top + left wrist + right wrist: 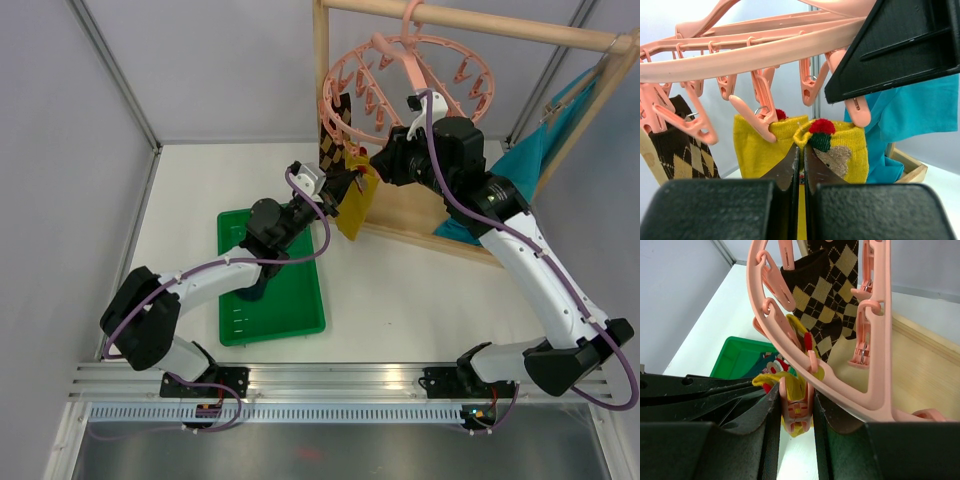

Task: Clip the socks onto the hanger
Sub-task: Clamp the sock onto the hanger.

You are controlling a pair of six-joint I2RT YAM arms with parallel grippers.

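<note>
The pink hanger point(410, 75) hangs from the wooden rack; its ring point(765, 47) runs across the left wrist view. Two argyle socks point(335, 135) and one mustard-yellow sock point(757, 150) hang from its clips. My left gripper point(801, 148) is shut on the cuff of a second yellow sock point(845, 155), which bears a bear figure and a red pom-pom, and holds it up just under the ring. My right gripper point(796, 390) is shut on a pink clip point(798, 410), squeezing it, with yellow fabric around the clip. In the top view the two grippers point(345, 182) point(380, 160) meet at the ring's near side.
A green tray point(235, 325) lies on the table under the left arm, holding teal socks with a red-white figure point(772, 362). A large teal cloth point(520, 165) hangs on the wooden rack point(470, 20) at right. Grey walls enclose the table.
</note>
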